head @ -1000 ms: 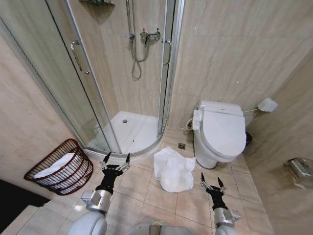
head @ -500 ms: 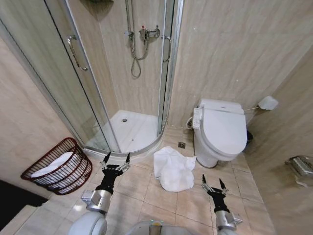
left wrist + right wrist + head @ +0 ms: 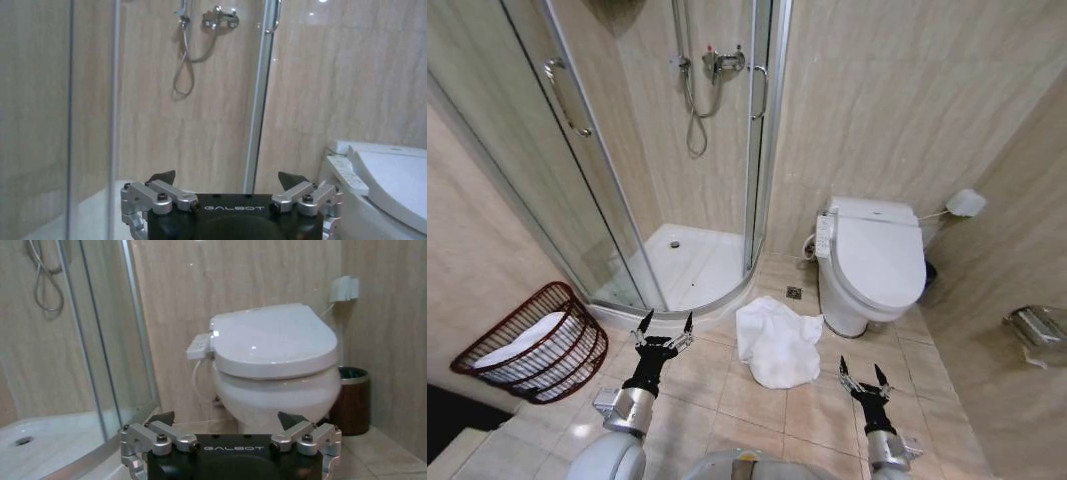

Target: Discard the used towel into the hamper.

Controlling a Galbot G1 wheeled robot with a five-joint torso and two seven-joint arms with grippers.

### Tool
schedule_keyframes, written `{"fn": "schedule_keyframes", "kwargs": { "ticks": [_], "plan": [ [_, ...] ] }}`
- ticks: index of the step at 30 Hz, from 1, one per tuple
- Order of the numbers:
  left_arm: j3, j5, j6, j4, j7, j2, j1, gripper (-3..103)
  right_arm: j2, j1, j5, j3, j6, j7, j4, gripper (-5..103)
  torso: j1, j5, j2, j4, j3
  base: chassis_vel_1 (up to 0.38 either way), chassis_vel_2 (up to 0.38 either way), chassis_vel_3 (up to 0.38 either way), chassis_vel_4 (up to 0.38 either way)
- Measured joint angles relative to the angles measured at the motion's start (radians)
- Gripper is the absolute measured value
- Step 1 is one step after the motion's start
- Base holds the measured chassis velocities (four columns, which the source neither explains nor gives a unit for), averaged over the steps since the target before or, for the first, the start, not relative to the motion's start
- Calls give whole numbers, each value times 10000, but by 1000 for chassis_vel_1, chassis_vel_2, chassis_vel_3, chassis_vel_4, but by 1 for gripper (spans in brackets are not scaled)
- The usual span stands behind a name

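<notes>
A tiled bathroom seen from the robot's head, looking forward and down. A crumpled white towel (image 3: 777, 341) lies on the beige floor tiles (image 3: 727, 405) near the middle of the view, just in front of the curved step of a glass shower stall (image 3: 682, 265) and just beside the base of a white toilet (image 3: 872, 260) with its lid down. The towel rests flat on the floor, touched by neither arm.

The hamper (image 3: 532, 343), a round dark reddish-brown basket with slatted sides, sits far to the robot's left against the wall, tilted so that its open mouth faces up and toward the room. Some white cloth already lies inside it. It stands well apart from the towel, with the left arm between them.

The left gripper (image 3: 664, 325) hangs low above the floor, to the left of the towel and near the shower step, its jaws spread wide and holding nothing. From the left wrist camera, the left gripper (image 3: 227, 180) points toward the shower hose (image 3: 183, 60) and the stall's metal frame.

The right gripper (image 3: 863, 373) hangs low on the robot's right, to the right of the towel and in front of the toilet, its jaws also spread and empty. From the right wrist camera, the right gripper (image 3: 227, 420) faces the toilet, with a small dark bin (image 3: 350, 400) beside it in the corner.
</notes>
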State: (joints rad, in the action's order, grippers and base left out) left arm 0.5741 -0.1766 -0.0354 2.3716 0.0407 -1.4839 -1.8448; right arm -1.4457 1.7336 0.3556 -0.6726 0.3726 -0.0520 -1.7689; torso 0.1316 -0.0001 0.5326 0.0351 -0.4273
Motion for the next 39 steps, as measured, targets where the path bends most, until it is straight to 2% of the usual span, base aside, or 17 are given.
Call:
{"fn": "schedule_keyframes", "kwargs": {
  "ticks": [8, 39],
  "plan": [
    [0, 0, 0, 0, 0, 0, 0, 100, 0, -288, -35, -14, 461, 62, 315, 100, -131, 1, -349, 1, 218, 0, 0, 0, 0],
    [0, 0, 0, 0, 0, 0, 0, 100, 32, -724, -53, 80, 188, -103, 786, 100, -596, 1, -1524, 0, 926, 0, 0, 0, 0]
  ]
}}
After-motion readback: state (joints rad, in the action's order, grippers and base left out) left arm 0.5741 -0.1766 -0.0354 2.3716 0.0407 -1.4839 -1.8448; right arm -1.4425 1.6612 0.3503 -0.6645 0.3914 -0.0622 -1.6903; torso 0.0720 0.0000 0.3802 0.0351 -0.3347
